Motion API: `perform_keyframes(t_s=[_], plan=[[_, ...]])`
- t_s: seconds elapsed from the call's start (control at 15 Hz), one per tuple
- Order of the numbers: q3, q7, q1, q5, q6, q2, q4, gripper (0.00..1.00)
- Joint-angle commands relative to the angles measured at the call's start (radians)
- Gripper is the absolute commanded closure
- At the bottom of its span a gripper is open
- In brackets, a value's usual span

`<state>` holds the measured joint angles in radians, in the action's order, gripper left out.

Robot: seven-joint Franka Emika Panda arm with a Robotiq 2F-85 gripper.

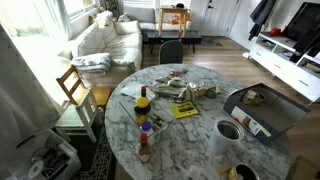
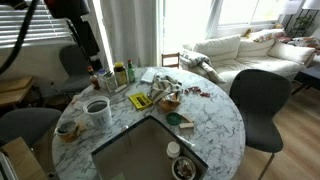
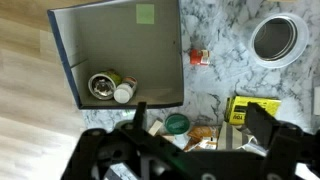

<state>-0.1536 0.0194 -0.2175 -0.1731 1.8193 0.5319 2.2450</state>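
Overhead, the wide-spread gripper [image 3: 197,120] hangs clear near the box [image 3: 120,45] edge

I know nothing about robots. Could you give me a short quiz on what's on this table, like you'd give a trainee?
1. True or false: the gripper has its jaws wide open, with nothing held between them.
2. Which of these lies inside the grey box? A the yellow packet, B a tin can, C the green lid.
3. Fill in the blank: the marble-patterned table has a ___ top.
Key: 1 true; 2 B; 3 round.
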Motion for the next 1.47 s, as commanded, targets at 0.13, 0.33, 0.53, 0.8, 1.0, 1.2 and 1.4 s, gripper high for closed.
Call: perform_keyframes(t_s=[0.13,0.33,0.53,0.8,1.0,1.2,1.4], plan=[[-0.006,-0.003,0.008,-0.003,-0.003,0.000,-0.002,0.00],[-0.006,-0.003,0.008,-0.003,-0.003,0.000,-0.002,0.00],[-0.074,0.129,0.068,0.131,0.071,-0.076,0.024,0.00],[-0.128,0.326,0.137,0.338,0.258,-0.218,0.082,0.00],[-0.134,0.516,0.173,0.467,0.290,-0.339,0.094,0.00],[-0.107,0.678,0.172,0.537,0.235,-0.451,0.072,0.00],[-0.076,0.794,0.147,0.531,0.152,-0.549,0.036,0.00]])
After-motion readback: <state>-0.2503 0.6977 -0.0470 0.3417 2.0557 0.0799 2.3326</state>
